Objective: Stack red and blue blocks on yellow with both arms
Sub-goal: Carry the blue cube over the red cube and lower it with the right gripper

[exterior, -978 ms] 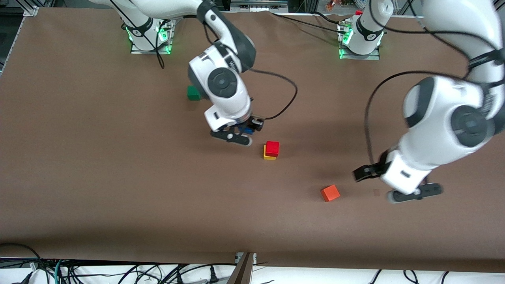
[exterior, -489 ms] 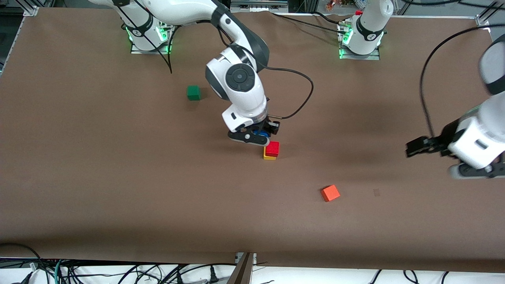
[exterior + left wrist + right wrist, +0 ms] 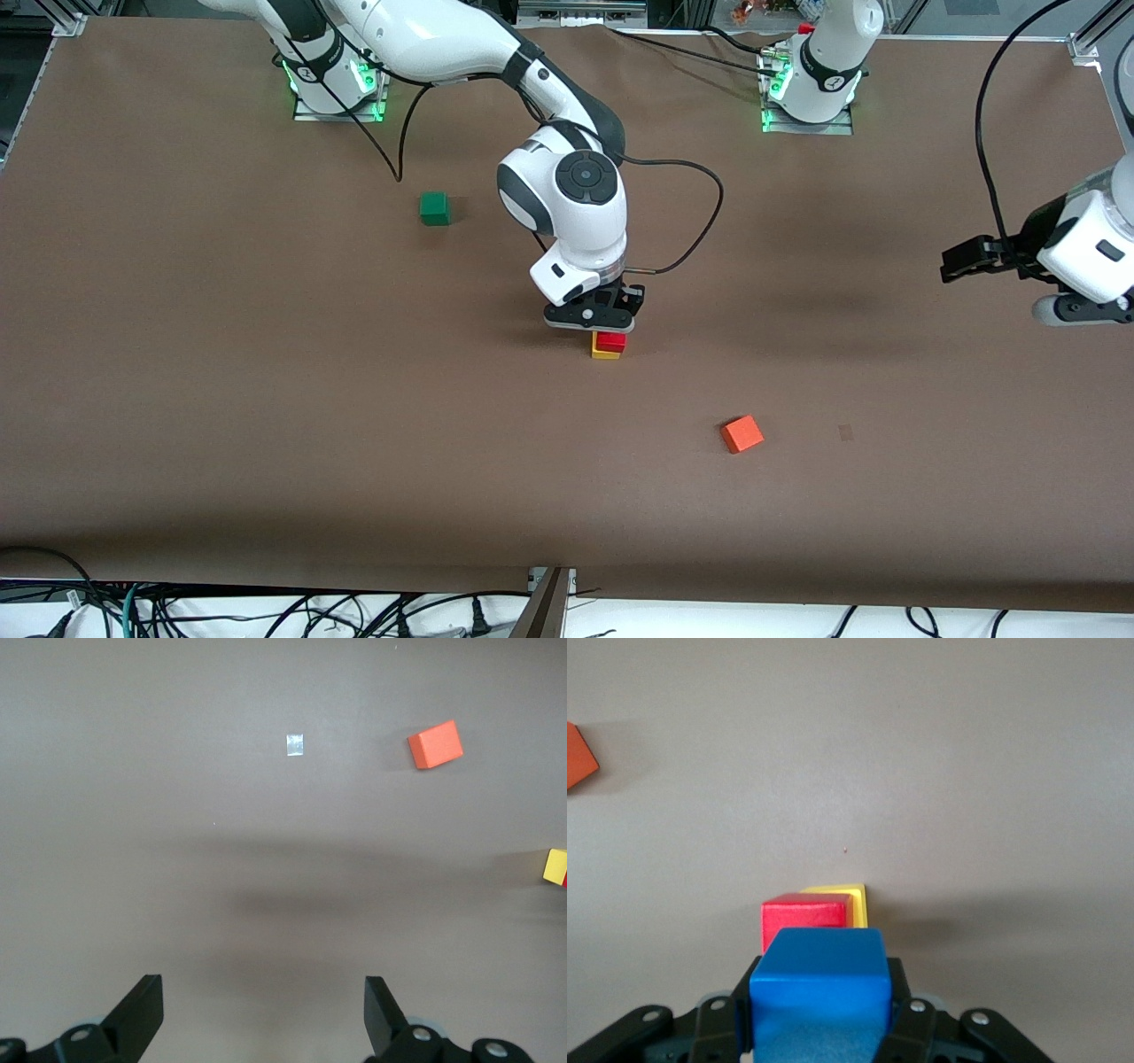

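Holding the blue cube (image 3: 818, 979) clamped between its fingers, the right gripper (image 3: 595, 316) hangs over the red cube (image 3: 610, 340), which sits on the yellow cube (image 3: 605, 354) at mid-table. Left gripper (image 3: 1085, 306): fingers spread wide, nothing between them, up over the left arm's end of the table. Orange cube (image 3: 741, 434): nearer the front camera than the stack. Green cube (image 3: 434, 208): farther, toward the right arm's end.
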